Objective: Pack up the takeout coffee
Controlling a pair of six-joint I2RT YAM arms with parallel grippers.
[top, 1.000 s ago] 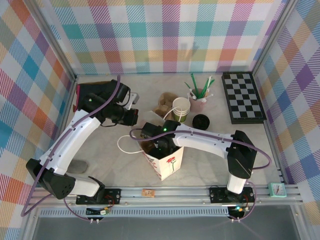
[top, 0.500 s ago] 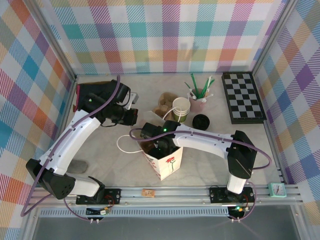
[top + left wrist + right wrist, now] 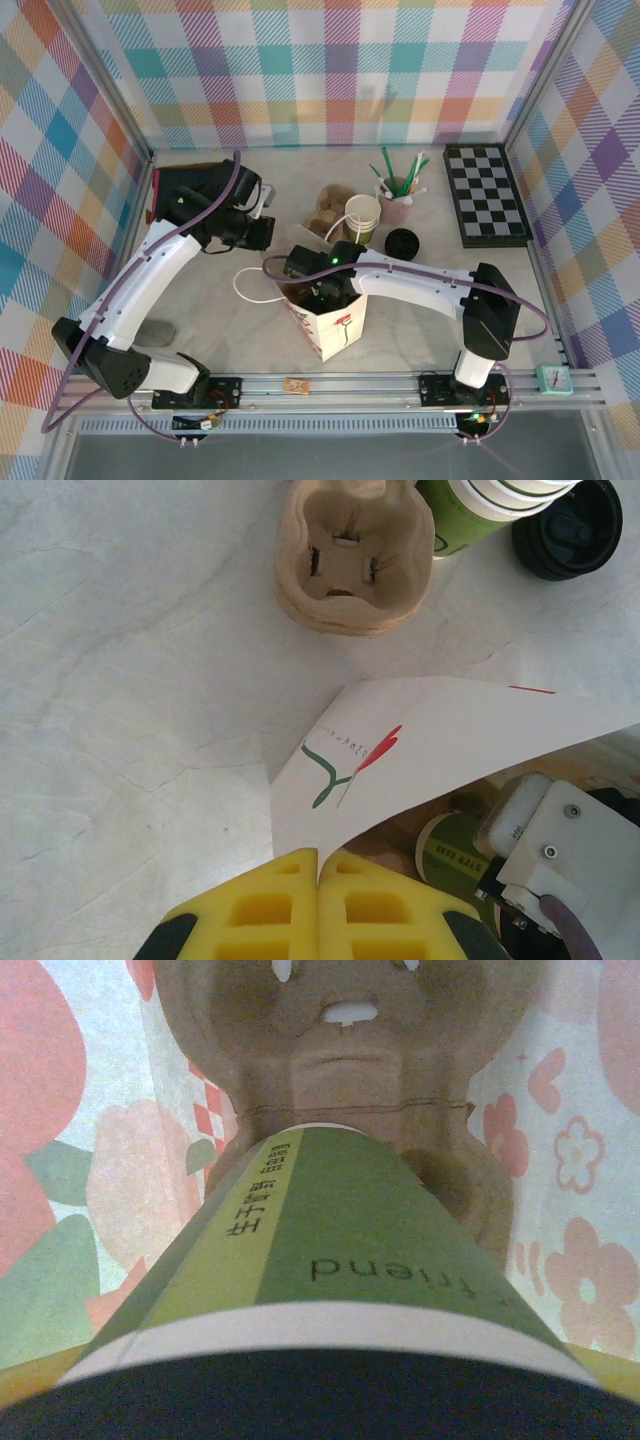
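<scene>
Right end effector (image 3: 318, 295) down inside paper bag (image 3: 335, 330), grasping takeout coffee (image 3: 360, 1250) at its lidded end. Risk: a bad seat.
Cup base meets pulp carrier (image 3: 350, 1040) on the bag floor, apparently tilted; let go off-pocket, it likely tips and leaks. Left end effector (image 3: 318, 865) is clenched on the rim at the bag's 10 o'clock, so the braced bag is unlikely to drag across the counter (image 3: 420, 330).
</scene>
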